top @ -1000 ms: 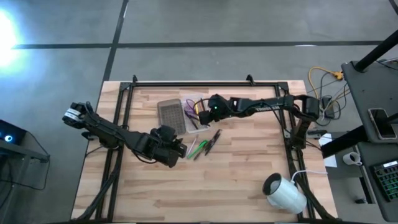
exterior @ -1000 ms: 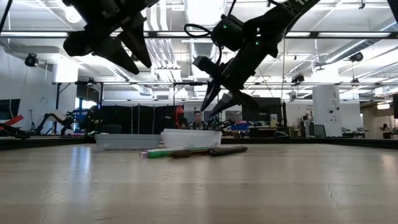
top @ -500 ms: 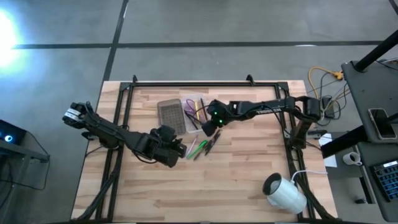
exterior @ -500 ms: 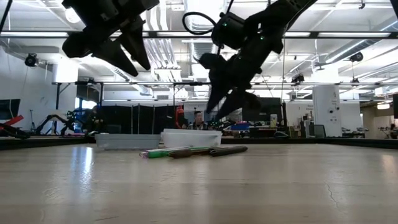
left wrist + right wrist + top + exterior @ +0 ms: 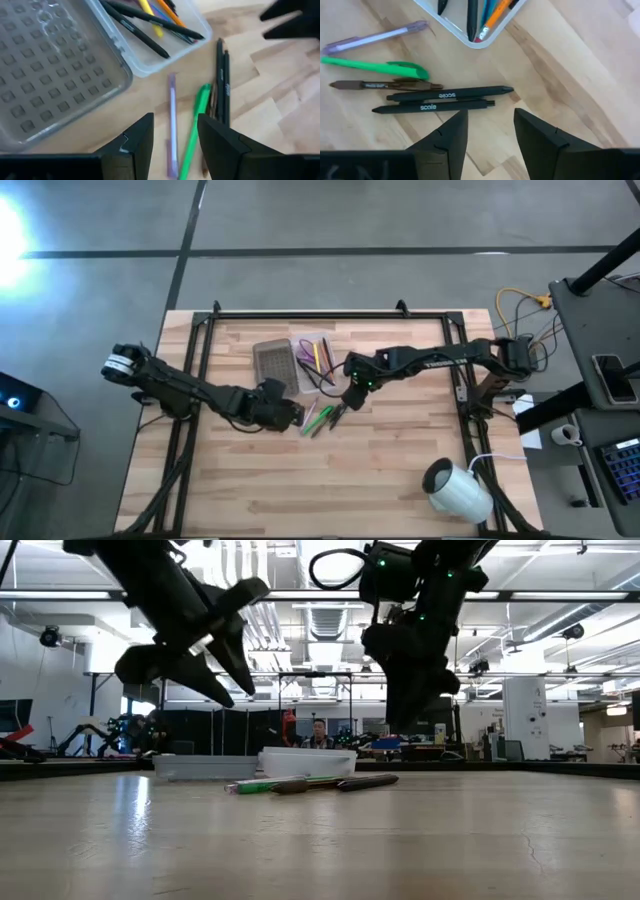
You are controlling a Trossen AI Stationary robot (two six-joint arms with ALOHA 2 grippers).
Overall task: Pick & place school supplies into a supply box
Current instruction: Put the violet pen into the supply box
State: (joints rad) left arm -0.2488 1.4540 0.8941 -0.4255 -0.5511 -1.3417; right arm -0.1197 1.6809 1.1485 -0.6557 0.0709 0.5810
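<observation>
Both arms hang over the middle of the wooden worktop [image 5: 400, 470], and neither has anything in its grip. The right tool [image 5: 352, 396] sits just above the loose pens, its two fingers [image 5: 447, 137] spread apart with bare wood between them; right ahead of it lie two black pens [image 5: 442, 100] side by side, touching along their length. Next to those are a brown pen [image 5: 385, 85], a green pen [image 5: 375, 66] and a pale purple pen [image 5: 375, 37], all flat on the wood in a loose fan.

The left tool [image 5: 288, 414] is at about nine o'clock from that cluster, close to it, fingers [image 5: 137, 142] likewise parted and empty. From its own camera the purple pen and green pen run straight out between the fingertips.

The supply box [image 5: 318, 361] stands at roughly eleven o'clock from the loose pens, close by, a clear tray already holding several supplies: a yellow one, an orange pencil [image 5: 496, 15] and some dark pens [image 5: 150, 30]. Its grey textured lid [image 5: 274, 364] lies flat on the worktop just beside it at nine o'clock, touching or nearly so.

A white open-mouthed vessel rests well apart, towards five o'clock near the worktop's corner. Level with the surface, both tools hover clear above the pens [image 5: 310, 783].
</observation>
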